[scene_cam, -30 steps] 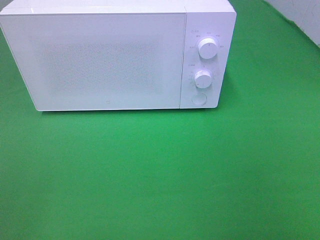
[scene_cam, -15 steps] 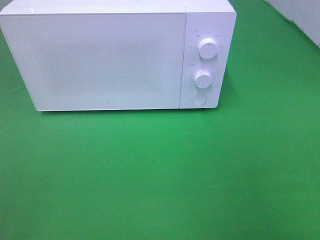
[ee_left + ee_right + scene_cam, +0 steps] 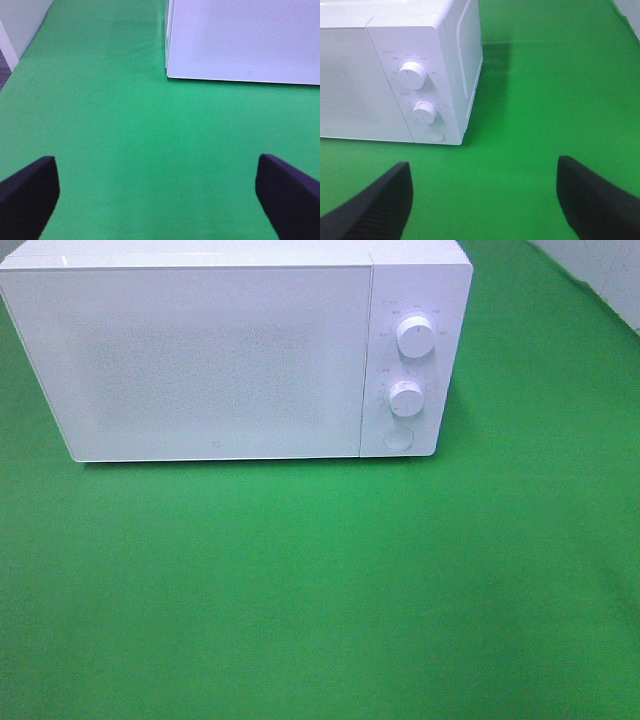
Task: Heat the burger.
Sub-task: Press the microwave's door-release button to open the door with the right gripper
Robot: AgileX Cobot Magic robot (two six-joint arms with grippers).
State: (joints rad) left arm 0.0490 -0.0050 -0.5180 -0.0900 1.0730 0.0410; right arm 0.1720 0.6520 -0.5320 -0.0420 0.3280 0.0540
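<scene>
Burger unseen; microwave [image 3: 210, 360] shut; both jaws spread.

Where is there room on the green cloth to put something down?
The whole stretch of green cloth in front of the microwave door is bare. Another free strip runs right of its knobs. Only the back left is taken, by the microwave itself.

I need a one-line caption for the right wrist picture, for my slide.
Open right gripper faces a closed white microwave standing on green cloth.
</scene>
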